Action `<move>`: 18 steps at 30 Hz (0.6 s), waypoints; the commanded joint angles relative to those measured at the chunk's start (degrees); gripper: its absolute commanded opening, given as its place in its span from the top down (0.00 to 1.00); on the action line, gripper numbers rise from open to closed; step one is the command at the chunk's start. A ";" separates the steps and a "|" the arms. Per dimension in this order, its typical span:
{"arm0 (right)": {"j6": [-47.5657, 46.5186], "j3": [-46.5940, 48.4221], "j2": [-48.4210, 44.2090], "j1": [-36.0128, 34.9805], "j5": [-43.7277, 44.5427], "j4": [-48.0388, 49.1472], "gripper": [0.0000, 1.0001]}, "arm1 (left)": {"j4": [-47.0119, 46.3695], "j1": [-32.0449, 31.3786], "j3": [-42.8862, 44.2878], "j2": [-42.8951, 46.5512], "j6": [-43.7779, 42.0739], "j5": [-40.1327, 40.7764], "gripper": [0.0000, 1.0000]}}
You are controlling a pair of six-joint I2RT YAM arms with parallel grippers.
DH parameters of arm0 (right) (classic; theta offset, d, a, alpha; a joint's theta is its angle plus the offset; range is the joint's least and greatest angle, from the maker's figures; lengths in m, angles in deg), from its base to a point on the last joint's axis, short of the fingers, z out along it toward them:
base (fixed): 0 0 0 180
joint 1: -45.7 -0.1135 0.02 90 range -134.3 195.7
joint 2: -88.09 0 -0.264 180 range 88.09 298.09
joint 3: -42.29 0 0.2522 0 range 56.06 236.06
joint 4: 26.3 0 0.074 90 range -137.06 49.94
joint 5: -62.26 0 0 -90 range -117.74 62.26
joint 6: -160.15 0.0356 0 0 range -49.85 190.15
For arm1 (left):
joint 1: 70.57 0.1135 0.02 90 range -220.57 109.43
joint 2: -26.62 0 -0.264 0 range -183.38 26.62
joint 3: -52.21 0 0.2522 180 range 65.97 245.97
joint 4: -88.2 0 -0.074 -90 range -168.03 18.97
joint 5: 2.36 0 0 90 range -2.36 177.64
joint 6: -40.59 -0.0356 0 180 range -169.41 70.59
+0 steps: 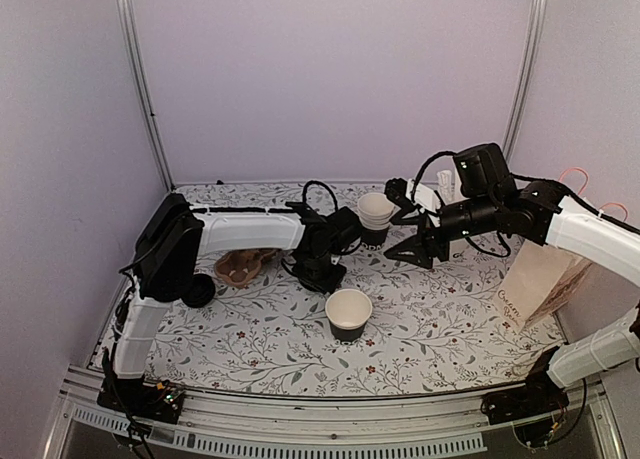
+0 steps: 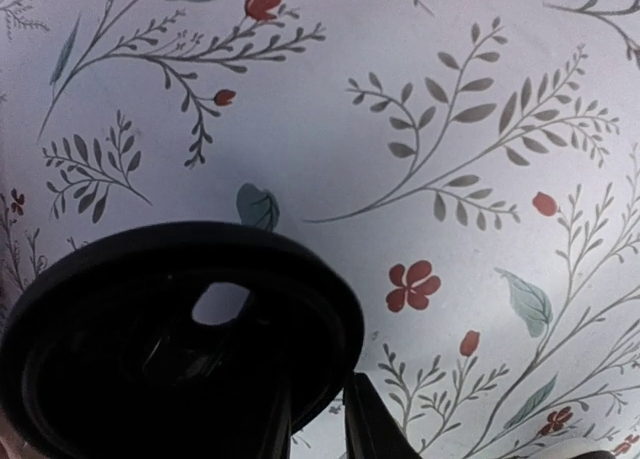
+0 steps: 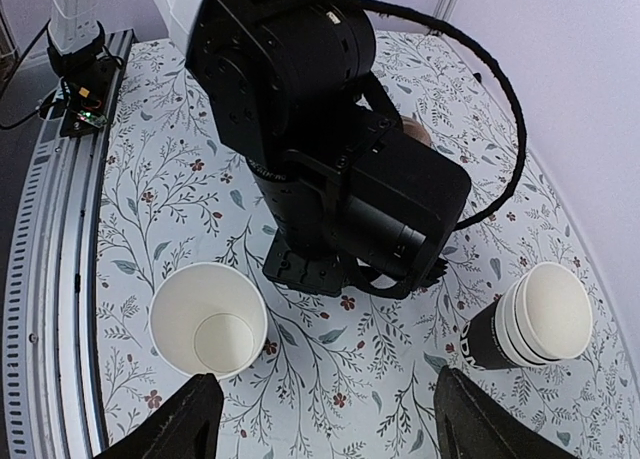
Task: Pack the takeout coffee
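The takeout coffee cup (image 1: 348, 312), white above and black below, stands open-topped at the table's middle, also seen from above in the right wrist view (image 3: 208, 319). Its black plastic lid (image 2: 180, 339) fills the lower left of the left wrist view, its rim between the still part-open fingers of my left gripper (image 2: 315, 409). That left gripper (image 1: 318, 272) hangs low over the cloth, just behind and left of the cup. My right gripper (image 1: 415, 241) hovers open to the right and behind the cup, its fingers (image 3: 170, 424) wide apart with nothing between them.
A stack of nested lidless cups (image 1: 376, 217) (image 3: 535, 324) stands behind the cup. A brown cup carrier (image 1: 240, 266) lies at the left, a dark round object (image 1: 198, 291) beside it. A paper bag (image 1: 540, 279) stands at the right, and a white cup with sticks (image 1: 445, 186) at the back.
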 commanded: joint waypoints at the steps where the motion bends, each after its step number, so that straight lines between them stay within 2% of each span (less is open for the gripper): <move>1: 0.36 -0.72 -1.43 0.41 -1.40 0.30 0.24 | 1.53 -1.68 1.34 0.07 -1.10 2.73 0.77; 11: 0.45 -0.40 -0.74 0.50 -1.96 0.12 0.24 | 2.00 -1.70 1.34 -0.56 -2.28 4.50 0.75; 18: 0.44 -0.37 -0.72 0.59 -1.96 0.04 0.24 | 2.10 -1.71 1.57 -0.77 -2.35 6.00 0.83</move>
